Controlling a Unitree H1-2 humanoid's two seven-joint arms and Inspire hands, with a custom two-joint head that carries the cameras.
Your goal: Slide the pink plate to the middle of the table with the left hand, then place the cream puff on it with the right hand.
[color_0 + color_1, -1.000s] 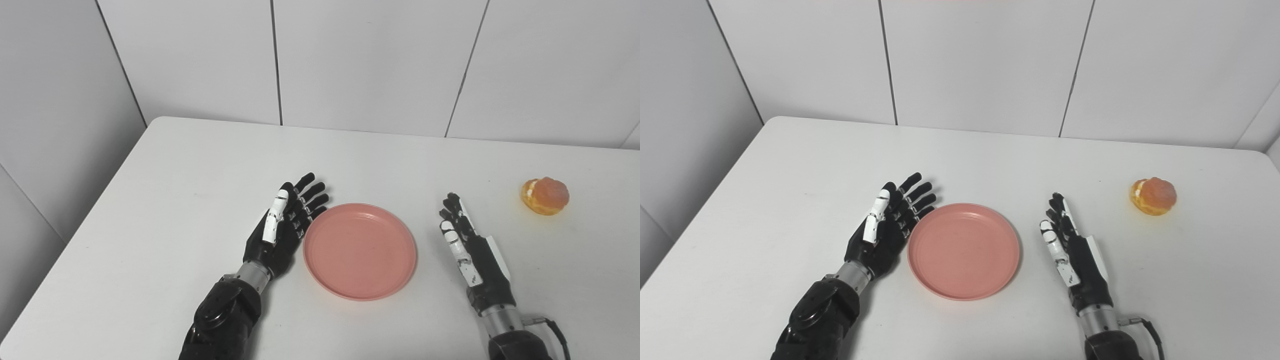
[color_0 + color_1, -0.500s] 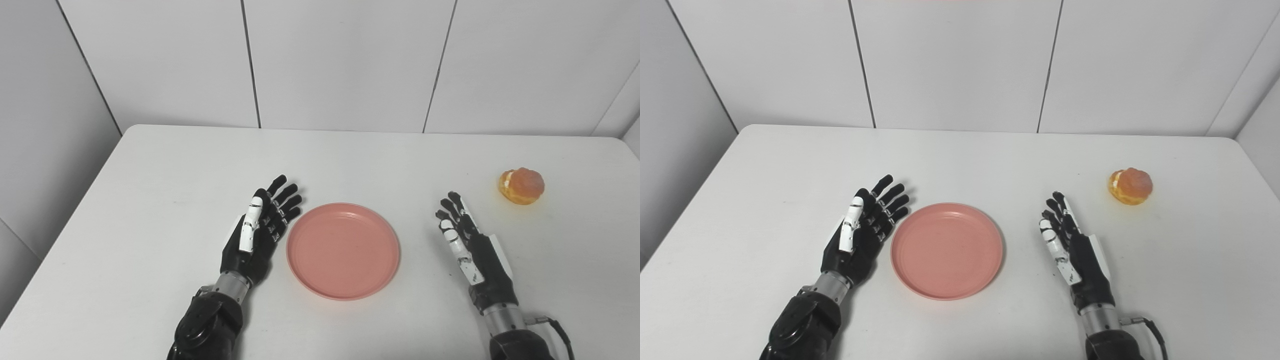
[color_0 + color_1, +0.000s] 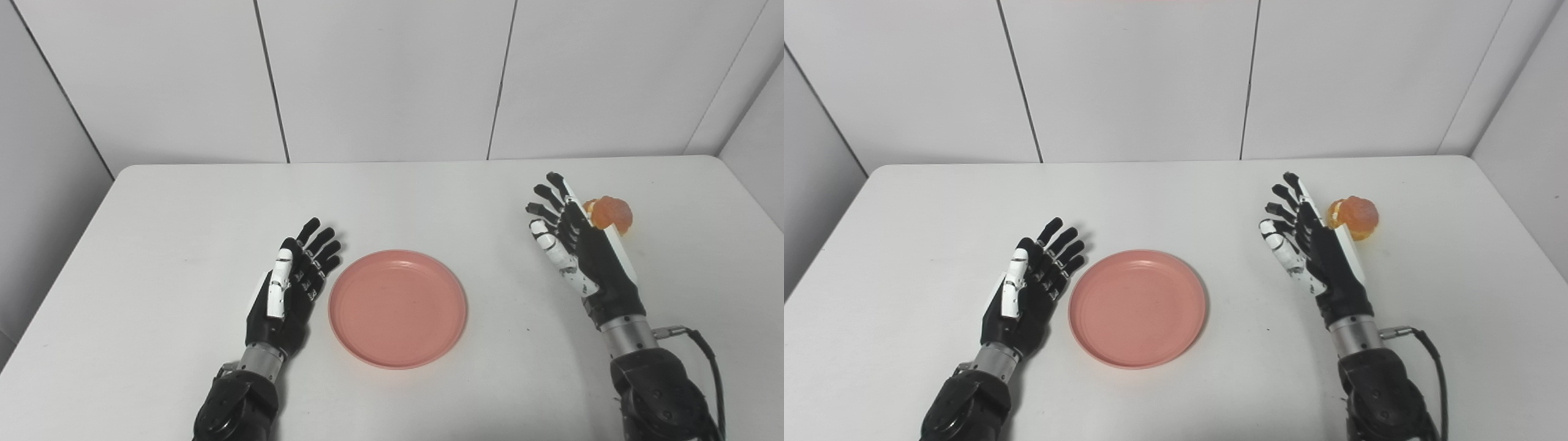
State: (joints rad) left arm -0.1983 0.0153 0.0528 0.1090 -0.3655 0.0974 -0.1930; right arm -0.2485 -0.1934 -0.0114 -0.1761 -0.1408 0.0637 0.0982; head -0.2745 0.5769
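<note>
Nearest, on the white bench (image 3: 153, 245): pink plate (image 3: 397, 308) lying empty, with left hand (image 3: 293, 286) just beside its left rim, fingers spread, holding nothing. Farther right: right hand (image 3: 579, 248) raised, fingers spread, empty. Just behind it: puff (image 3: 1354, 217) on the bench, ungripped.

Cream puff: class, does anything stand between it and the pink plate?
Nothing rests on the table between them. Only the open right hand stands beside the cream puff, on the side facing the pink plate.
</note>
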